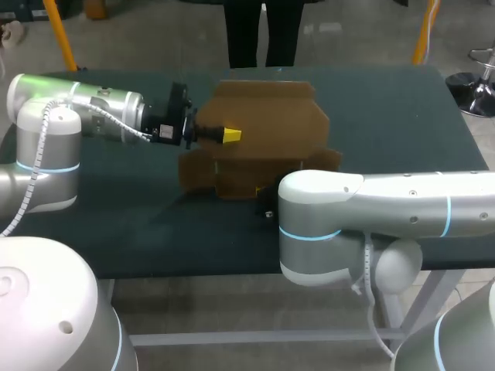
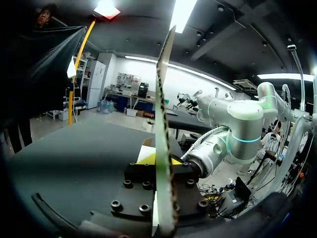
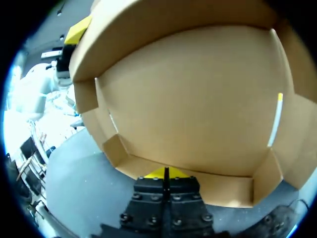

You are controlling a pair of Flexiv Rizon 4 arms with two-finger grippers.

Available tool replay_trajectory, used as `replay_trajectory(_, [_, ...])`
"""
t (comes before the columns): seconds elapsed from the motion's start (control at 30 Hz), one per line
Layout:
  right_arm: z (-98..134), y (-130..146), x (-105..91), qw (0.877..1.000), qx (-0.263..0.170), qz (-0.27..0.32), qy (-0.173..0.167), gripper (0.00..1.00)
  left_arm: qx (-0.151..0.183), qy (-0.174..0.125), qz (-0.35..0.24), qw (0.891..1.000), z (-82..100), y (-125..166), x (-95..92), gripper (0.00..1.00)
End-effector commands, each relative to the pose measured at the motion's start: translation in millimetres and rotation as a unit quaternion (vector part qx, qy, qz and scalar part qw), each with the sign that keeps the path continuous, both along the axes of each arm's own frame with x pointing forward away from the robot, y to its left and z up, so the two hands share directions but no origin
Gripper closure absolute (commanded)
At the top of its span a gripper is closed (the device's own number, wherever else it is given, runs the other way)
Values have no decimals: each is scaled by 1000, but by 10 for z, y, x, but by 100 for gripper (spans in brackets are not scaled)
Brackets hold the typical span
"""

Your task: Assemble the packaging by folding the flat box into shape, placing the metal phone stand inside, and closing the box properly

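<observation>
Nearest you, your right arm (image 1: 340,212) lies across the near right part of the dark table (image 1: 410,116), its thick elbow covering most of its own wrist. From the wrist camera, your right gripper (image 3: 165,174) has its yellow tips pressed together with only a thin dark seam between them. They sit right at the low near wall of the cardboard box (image 1: 271,116). You cannot tell from here whether any card is nipped in that seam.

The box sits in the middle of the table, partly folded. Seen from your right wrist it is a shallow brown tray with short side walls turned up around a broad flat panel. From above, one flap juts out at its near left and the scalloped far flaps lie toward the far edge.

Farther back, your left arm (image 1: 93,112) comes in level from the left. Your left gripper (image 1: 230,135) reaches over the left side of the box. In its wrist view a cardboard panel stands edge-on between the two yellow fingertips (image 2: 144,157), which are clamped on it from both sides.
</observation>
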State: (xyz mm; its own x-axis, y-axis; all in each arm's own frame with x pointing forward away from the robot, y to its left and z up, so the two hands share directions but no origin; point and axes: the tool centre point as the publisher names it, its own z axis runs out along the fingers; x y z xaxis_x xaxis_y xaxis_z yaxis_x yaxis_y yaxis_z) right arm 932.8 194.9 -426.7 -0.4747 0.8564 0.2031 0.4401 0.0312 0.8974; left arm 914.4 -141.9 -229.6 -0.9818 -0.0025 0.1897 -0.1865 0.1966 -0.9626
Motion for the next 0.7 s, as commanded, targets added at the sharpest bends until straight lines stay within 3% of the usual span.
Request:
replay_trajectory(0.03, [-46,30,-1,1000,0,-4,-3,100,4,1,-1,1000,-21,-28,-2,100])
replay_trajectory(0.7, [-46,30,-1,1000,0,-4,-3,100,0,0,6,1000,-32,26,15,100])
